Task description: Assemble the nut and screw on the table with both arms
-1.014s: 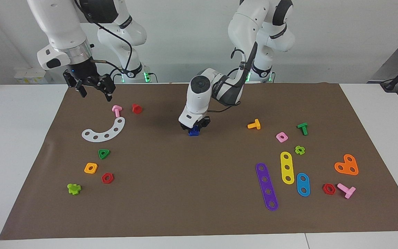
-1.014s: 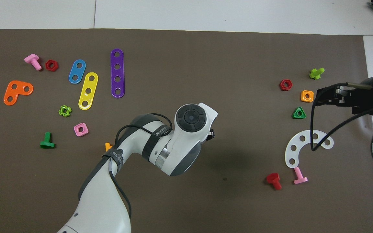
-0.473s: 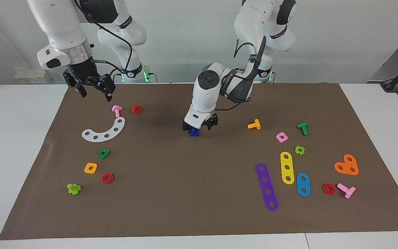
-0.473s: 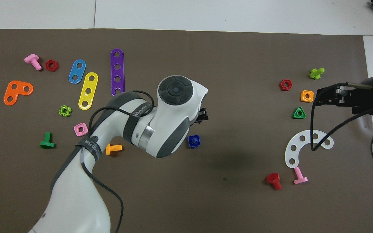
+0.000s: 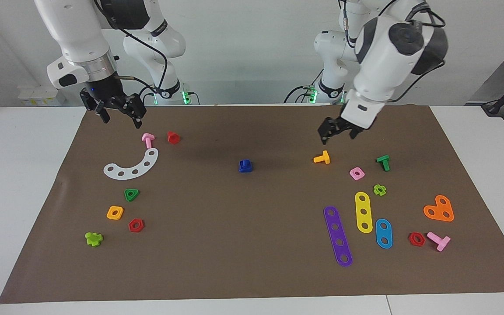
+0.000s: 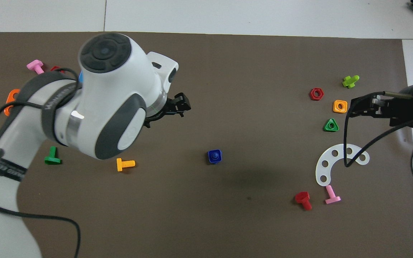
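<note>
The brown-matted table (image 5: 252, 262) lay under me, toy parts scattered toward both ends. My left jaws (image 5: 337, 131) hung spread and empty over the orange screw (image 5: 322, 158); my right jaws (image 5: 116, 111) waited spread near a corner. Mid-table, the blue screw (image 5: 245, 163) stood in its nut (image 5: 245, 168); threaded well in, they sat compactly together.

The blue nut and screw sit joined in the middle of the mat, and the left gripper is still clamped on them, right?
Not quite. The blue nut and screw do sit joined mid-mat, but the left gripper has let go: the facing view shows it raised, jaws open, over the mat near the orange screw.
</note>
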